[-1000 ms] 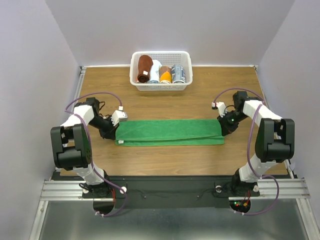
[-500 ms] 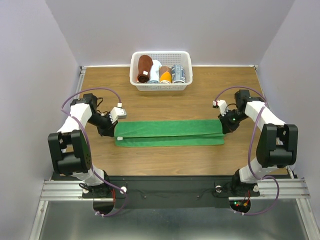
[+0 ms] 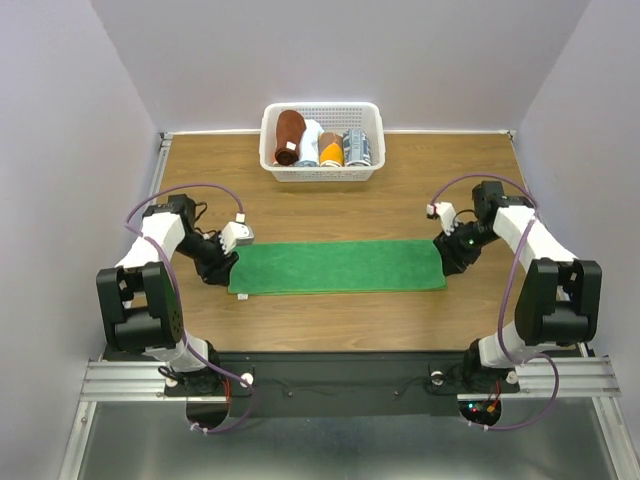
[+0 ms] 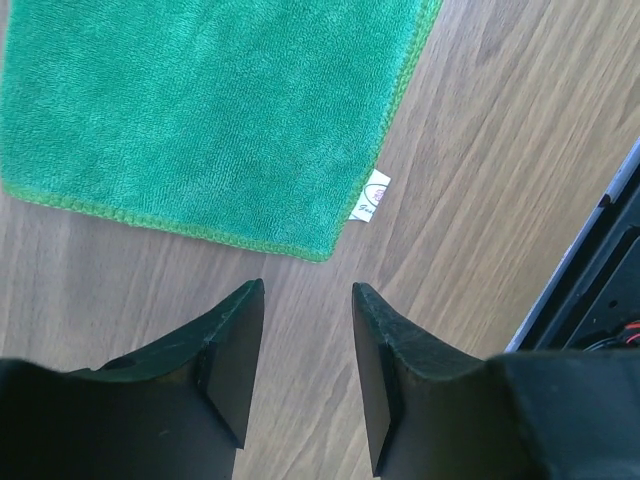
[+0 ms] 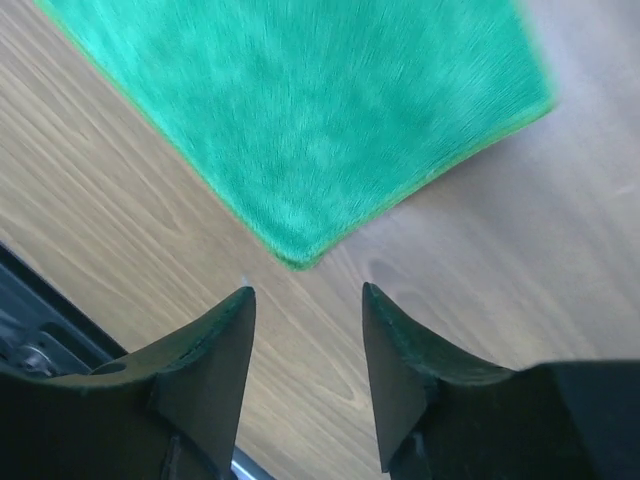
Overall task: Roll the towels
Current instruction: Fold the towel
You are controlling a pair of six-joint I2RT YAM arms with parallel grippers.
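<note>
The bright green towel (image 3: 337, 266) lies flat as a long strip across the middle of the table. My left gripper (image 3: 222, 263) stands open just off its left end, nothing between the fingers; the left wrist view shows the towel (image 4: 200, 110), its near corner and a small white label (image 4: 373, 197) just ahead of the gripper (image 4: 307, 292). My right gripper (image 3: 447, 251) is open just off the right end, and a corner of the towel (image 5: 310, 110) lies just ahead of that gripper (image 5: 308, 292). The reddish-brown towel (image 3: 289, 137) sits rolled in the basket.
A white basket (image 3: 322, 175) stands at the back centre with white (image 3: 311, 142), orange (image 3: 331, 149) and grey-patterned (image 3: 357, 147) rolls beside the brown one. A black rail (image 4: 600, 270) runs along the table's near edge. Walls close in on both sides.
Both grippers have opened and let go of the green towel's ends. The lifted fold has dropped, and the towel now lies flat with its upper layer covering the lower one.
</note>
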